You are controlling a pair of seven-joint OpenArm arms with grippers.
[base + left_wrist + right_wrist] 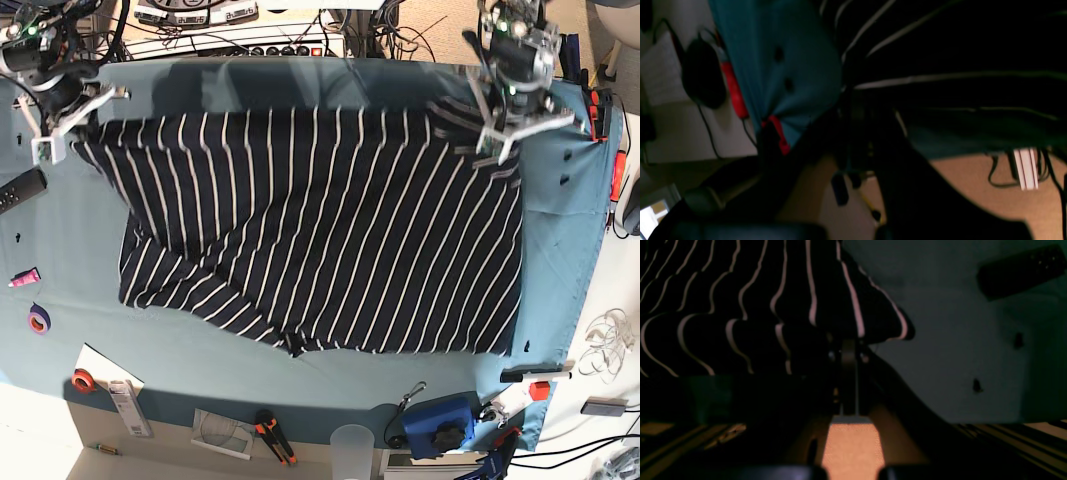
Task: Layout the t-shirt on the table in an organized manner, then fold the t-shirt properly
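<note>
The left gripper [497, 140] sits at about 1 o'clock in the base view, its jaws pinched together on the upper corner of the t-shirt [330, 230]. In its wrist view the dark striped cloth [940, 60] fills the upper right and bunches where the jaws meet. The right gripper [62, 135] is at about 10 o'clock, likewise clamped tight on the opposite upper corner; its wrist view shows the striped fabric [740, 306] gathered into the closed jaws at centre.

The t-shirt lies spread over the middle of the desk [260, 360], stretched between the two grippers along its top edge. Its lower edge runs unevenly, with a folded-under patch near 6 o'clock and a slanted crease toward 8 o'clock.

Bare teal desk shows in a broad band along 6 o'clock, a strip at 9 o'clock and a narrower strip at 3 o'clock. A black remote [20, 190] lies at 9 o'clock, tape rolls [40, 320] at 8 o'clock, and a blue box [445, 420] at 5 o'clock by the edge.
</note>
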